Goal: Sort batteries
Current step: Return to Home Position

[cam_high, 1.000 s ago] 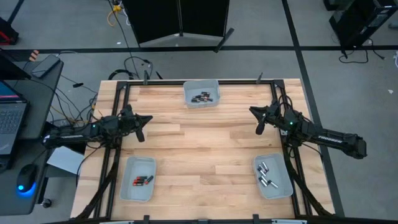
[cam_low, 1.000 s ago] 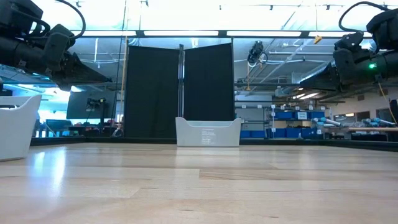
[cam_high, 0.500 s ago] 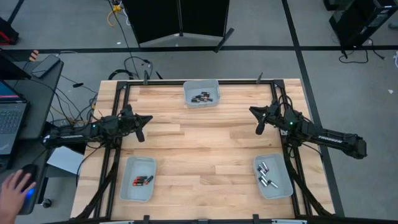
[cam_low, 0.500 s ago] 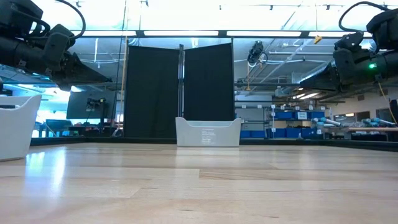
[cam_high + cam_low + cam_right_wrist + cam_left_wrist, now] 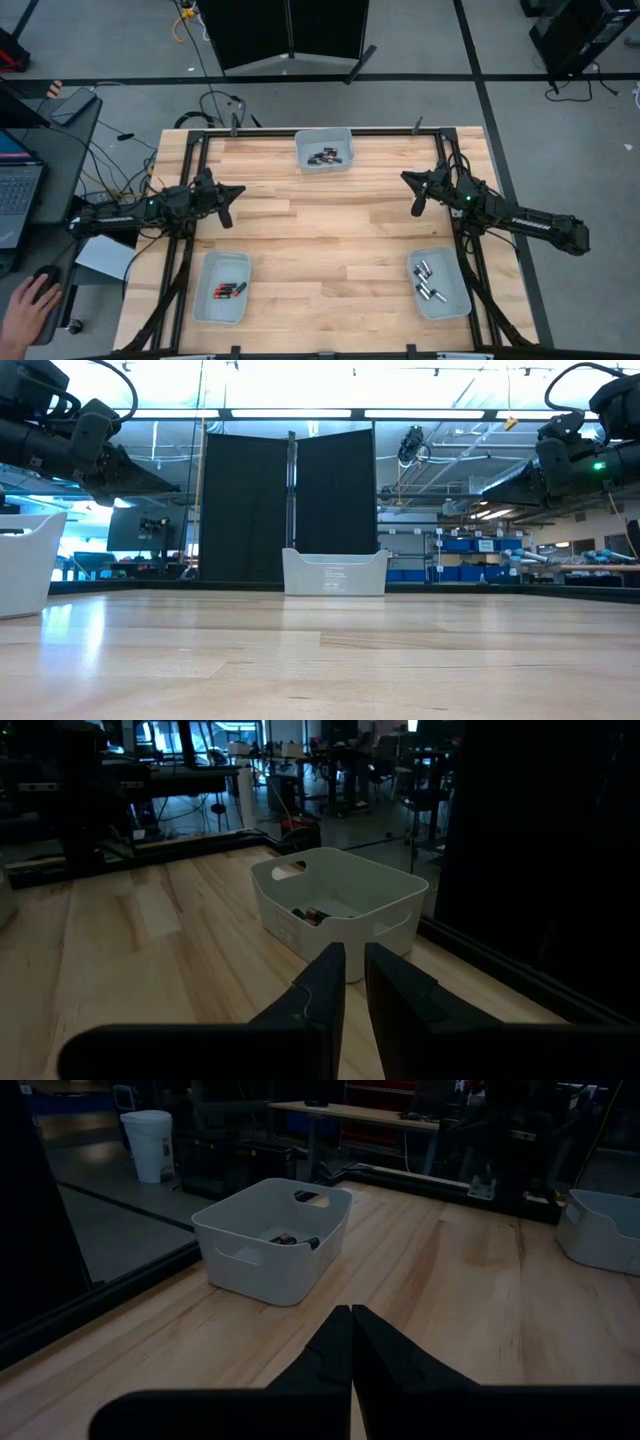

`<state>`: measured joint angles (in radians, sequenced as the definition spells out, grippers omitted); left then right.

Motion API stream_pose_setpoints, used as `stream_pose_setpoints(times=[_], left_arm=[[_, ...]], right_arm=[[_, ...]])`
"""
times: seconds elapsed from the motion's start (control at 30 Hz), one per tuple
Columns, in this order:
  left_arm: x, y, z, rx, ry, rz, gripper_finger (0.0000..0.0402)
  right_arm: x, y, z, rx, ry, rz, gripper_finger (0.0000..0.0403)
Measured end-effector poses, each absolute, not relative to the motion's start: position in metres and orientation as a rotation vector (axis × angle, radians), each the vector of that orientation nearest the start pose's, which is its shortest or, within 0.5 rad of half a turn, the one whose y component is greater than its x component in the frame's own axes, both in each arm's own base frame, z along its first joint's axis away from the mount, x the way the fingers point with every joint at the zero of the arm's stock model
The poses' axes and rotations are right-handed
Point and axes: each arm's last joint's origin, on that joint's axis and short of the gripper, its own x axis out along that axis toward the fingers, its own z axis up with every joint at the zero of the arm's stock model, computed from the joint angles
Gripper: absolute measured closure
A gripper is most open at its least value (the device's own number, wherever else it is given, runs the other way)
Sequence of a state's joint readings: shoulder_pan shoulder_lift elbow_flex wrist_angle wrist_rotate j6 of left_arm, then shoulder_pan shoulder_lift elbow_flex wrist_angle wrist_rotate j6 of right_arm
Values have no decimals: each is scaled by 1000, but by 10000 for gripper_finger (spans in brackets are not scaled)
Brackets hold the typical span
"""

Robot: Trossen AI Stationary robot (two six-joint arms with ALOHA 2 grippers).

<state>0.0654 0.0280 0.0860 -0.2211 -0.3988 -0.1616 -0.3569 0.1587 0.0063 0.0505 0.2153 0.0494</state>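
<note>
The left gripper (image 5: 226, 203) hangs above the table (image 5: 330, 230) near its left edge, fingers pressed together and holding nothing. The right gripper (image 5: 415, 195) hangs opposite it near the right edge, fingers a narrow gap apart, also holding nothing. Both point inward, well apart from each other, with bare wood between them.

All the batteries lie in three bins. The far bin (image 5: 325, 138) sits ahead of both grippers and between them, at the table's far edge. It holds the black cells (image 5: 322, 156), which both wrist views show in its bottom. The left bin (image 5: 220, 310) sits beside the left gripper toward the near edge, under that arm's side, and holds the red cells (image 5: 228, 291). The right bin (image 5: 455, 272) sits likewise beside the right gripper toward the near edge and holds the silver cells (image 5: 428, 283). Neither gripper touches a bin.

Off the table, behind the left arm, a person's hand (image 5: 25, 310) rests by a desk.
</note>
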Motion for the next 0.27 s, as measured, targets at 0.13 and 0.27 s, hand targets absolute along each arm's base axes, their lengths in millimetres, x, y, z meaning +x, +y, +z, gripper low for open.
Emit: stream_pose_setpoints(times=[0.13,0.27], left_arm=[[89,17,170,-131,124,475,392],[89,17,170,-131,125,475,392]], right_arm=[[97,-43,158,55,89,-574,348],[97,-43,158,55,89,-574,350]])
